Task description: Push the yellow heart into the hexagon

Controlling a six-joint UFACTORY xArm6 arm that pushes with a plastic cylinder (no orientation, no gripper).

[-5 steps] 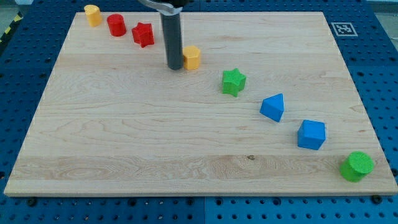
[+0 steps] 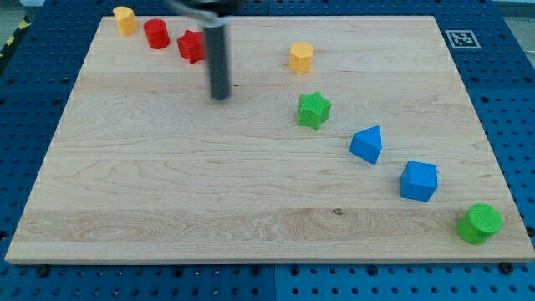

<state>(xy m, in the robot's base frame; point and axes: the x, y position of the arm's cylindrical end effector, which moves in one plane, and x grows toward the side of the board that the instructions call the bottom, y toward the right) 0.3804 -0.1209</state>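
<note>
The yellow heart [image 2: 124,19] sits at the board's top left corner. The yellow hexagon [image 2: 301,58] lies at the top middle, far to the heart's right. My tip [image 2: 220,97] rests on the board between them, below and right of the red star [image 2: 191,46]. It touches no block. It is well left of the hexagon and well below and right of the heart. The rod's upper part is blurred.
A red cylinder [image 2: 156,33] stands between the heart and the red star. A green star [image 2: 314,109], a blue pointed block [image 2: 367,144], a blue cube-like block [image 2: 418,181] and a green cylinder [image 2: 480,223] run diagonally to the bottom right. A marker tag [image 2: 459,38] is at the top right.
The yellow hexagon has moved up and to the right, away from the rod. My tip has moved slightly left and down and no longer touches it.
</note>
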